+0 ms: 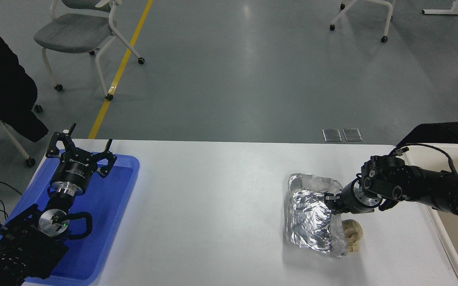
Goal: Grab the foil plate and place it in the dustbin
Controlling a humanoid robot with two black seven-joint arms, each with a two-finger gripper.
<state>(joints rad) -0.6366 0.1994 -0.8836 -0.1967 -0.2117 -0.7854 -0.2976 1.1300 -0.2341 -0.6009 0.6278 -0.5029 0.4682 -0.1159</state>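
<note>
Head view: we see the shiny silver foil plate [307,214], a crinkled square aluminium tray with raised wrinkled sides, on the right part of the white table [213,206]. It looks tipped, its right side raised, though we cannot tell how much of it has left the surface. The black right gripper [329,201] reaches in low from the right edge and meets the plate at its right rim. The jaws seem clenched on that rim, but the foil hides the tips and we cannot be sure of the bite.

Touching the plate's near right corner, partly hidden behind the foil, lies a small tan wrinkled paper ball [351,235]. Farther right, beside the table's edge, stands the large cream-beige plastic dustbin [447,238] with its thick rounded rim; it is well apart from the plate, and the right arm crosses above it.

At the lower left, the black left gripper [78,155] hangs parked over the shallow blue plastic tray [105,222], its fingers spread wide and empty.

We judge the task to be at the grasp: the plate is taken by one edge at best. Lifting, carrying to the bin and releasing are all left.
</note>
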